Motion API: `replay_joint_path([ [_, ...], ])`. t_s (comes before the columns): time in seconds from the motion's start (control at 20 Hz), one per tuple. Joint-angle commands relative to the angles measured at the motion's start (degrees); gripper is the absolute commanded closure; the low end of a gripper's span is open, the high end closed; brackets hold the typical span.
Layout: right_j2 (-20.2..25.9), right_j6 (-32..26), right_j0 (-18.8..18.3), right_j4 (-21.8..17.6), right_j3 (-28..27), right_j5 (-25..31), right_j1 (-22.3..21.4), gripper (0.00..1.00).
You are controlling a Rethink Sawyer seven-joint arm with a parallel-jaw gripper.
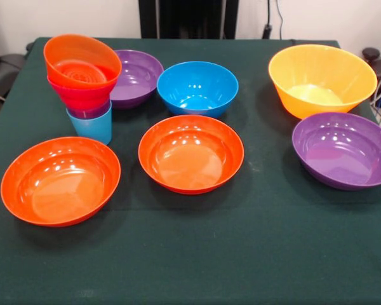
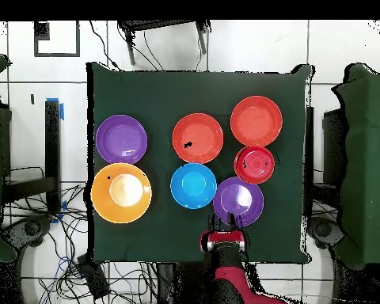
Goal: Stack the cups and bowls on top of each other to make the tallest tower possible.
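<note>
Counting from largest: one yellow-orange bowl (image 1: 322,79), far off pincer's (image 2: 225,234) side; two wide purple bowls (image 1: 344,150), one just ahead of pincer; two wide orange-red bowls (image 1: 190,153) farther out; one blue bowl (image 1: 197,88). Tower (image 1: 84,82) near pincer: orange bowl, pink bowl, purple cup, light blue cup (image 1: 91,126) lowest, leaning. We judge all light, stiff, slippery; grasp at rim. Pincer state: empty; open or closed, we cannot tell.

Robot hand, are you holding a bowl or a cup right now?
Nothing is held. The gripper sits at the table's edge, beside a purple bowl, touching none.
</note>
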Motion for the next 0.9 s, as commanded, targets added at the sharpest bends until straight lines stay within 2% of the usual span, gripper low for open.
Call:
replay_joint_path([
  [0.05, -7.97, 9.04, 4.65, -3.74, -6.31, -4.82, 12.46, 0.00],
  [0.15, -8.76, 9.28, 5.13, -4.40, -7.70, -6.08, 15.09, 0.00],
  [0.45, -9.60, 9.86, 5.44, -5.39, -10.37, -7.00, 18.46, 0.00],
  [0.9, -11.94, 11.38, 8.16, -5.06, -14.40, -12.39, 26.60, 0.00],
])
